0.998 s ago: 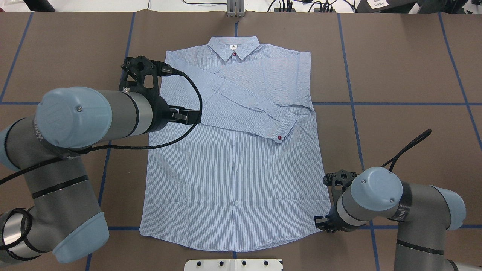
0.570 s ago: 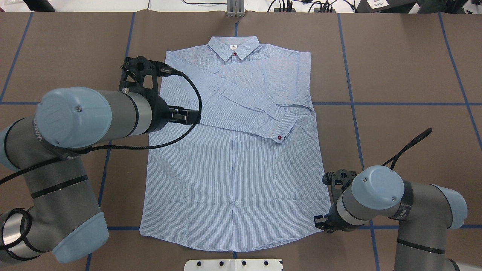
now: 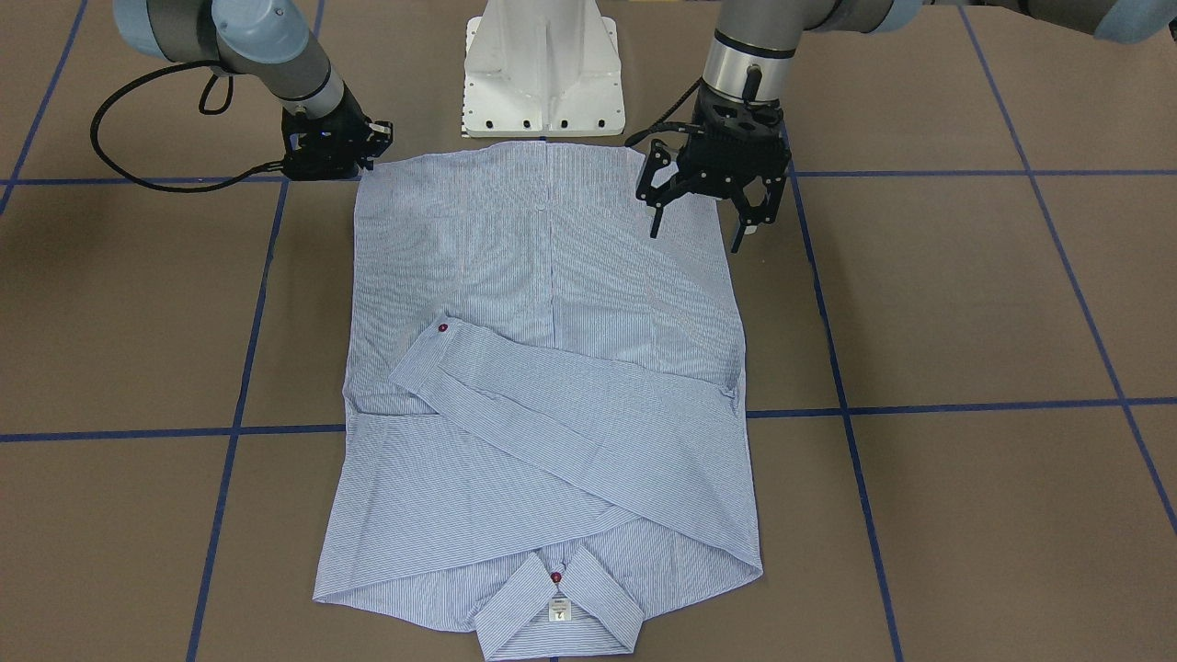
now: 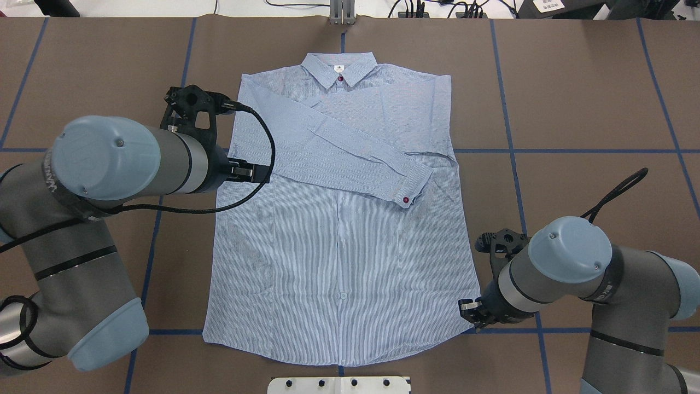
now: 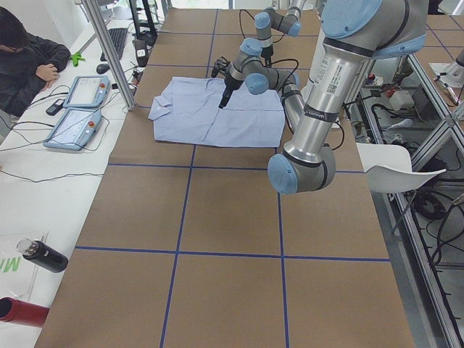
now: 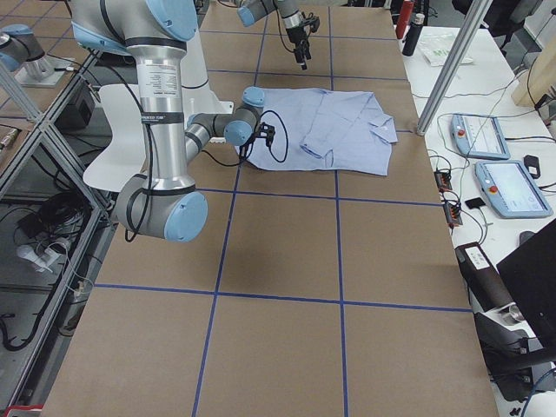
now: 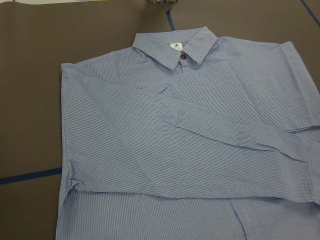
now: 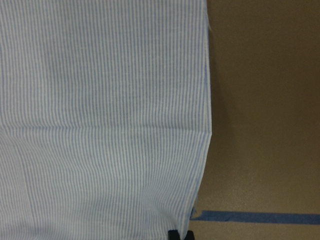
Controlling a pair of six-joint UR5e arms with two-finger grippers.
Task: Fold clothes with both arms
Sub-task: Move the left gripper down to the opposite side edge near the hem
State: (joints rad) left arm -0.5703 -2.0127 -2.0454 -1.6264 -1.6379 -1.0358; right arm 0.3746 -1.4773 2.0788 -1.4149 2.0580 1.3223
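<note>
The striped shirt [image 4: 339,246] lies flat and face up, collar away from the robot, both sleeves folded across its chest; it also shows in the front view [image 3: 552,276]. My left gripper [image 3: 696,239] is open and empty. It hangs above the shirt's side edge below the shoulder and touches nothing. In the overhead view it [image 4: 249,172] sticks out from under the arm. Its wrist view shows the collar and sleeves [image 7: 175,150]. My right gripper [image 4: 469,317] is low at the opposite hem corner [image 3: 360,156]. Its tips [image 8: 177,235] are pinched together on the shirt's edge [image 8: 100,125].
The white pedestal base [image 3: 542,69] stands just behind the hem. A black cable loop [image 3: 138,138] trails from the right arm. Blue tape lines [image 4: 574,150] cross the brown table. An operator [image 5: 25,61] and teach pendants [image 5: 76,109] are beside the table's far side.
My left arm has drawn back to the left, off the shirt's upper side. My right arm's elbow has swung outward and its gripper has shifted slightly along the edge. The shirt has not moved.
</note>
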